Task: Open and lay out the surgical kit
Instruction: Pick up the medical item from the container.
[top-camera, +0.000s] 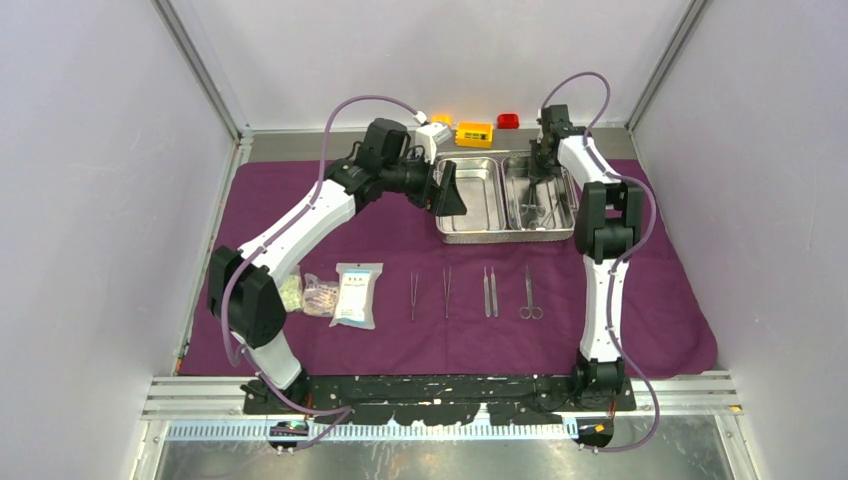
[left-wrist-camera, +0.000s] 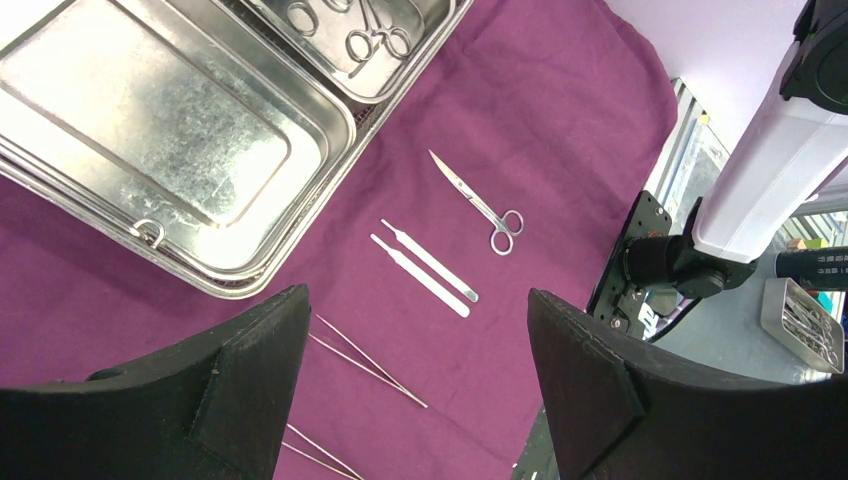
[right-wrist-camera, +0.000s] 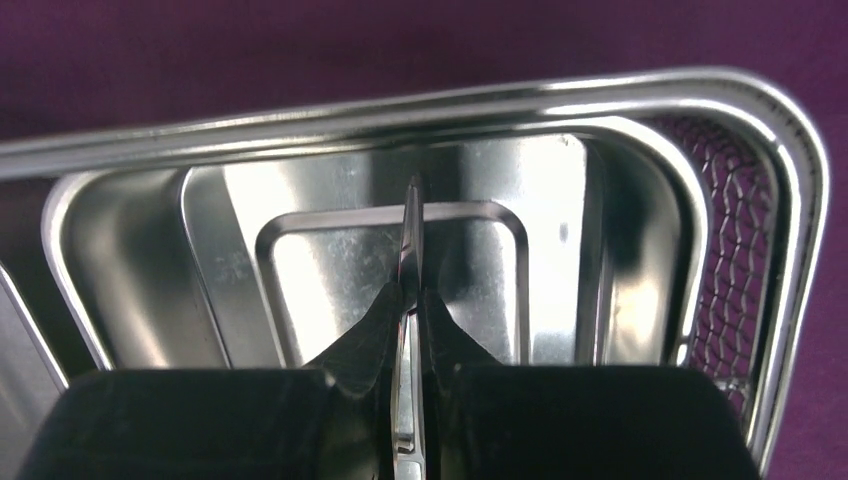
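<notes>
Checking the right end effector (right-wrist-camera: 410, 300) first: I find its two fingers pressed together on a thin steel instrument (right-wrist-camera: 411, 225). The instrument's narrow tip sticks out ahead of the fingertips, and I cannot tell which instrument it is. Directly below and ahead of this end effector lies the right compartment of the steel tray (right-wrist-camera: 400, 95). The purple cloth (right-wrist-camera: 300, 50) shows beyond the tray's far rim. In the overhead view, ring-handled instruments (top-camera: 540, 208) lie in that same compartment, beneath the end effector.

The left end effector (left-wrist-camera: 418, 300) stands spread wide and I see nothing between its fingers. It hangs above the cloth at the outer edge of the tray's left compartment. Ahead of its fingertips, two flat-handled instruments (left-wrist-camera: 425, 268) lie side by side on the cloth, with the scissors (left-wrist-camera: 480, 205) just beyond them. Closer in, between the two fingers, lie the thin tweezers (left-wrist-camera: 375, 364), also flat on the cloth. Three clear packets (top-camera: 357, 295) sit on the cloth well apart from this end effector, back toward the left arm's base.
</notes>
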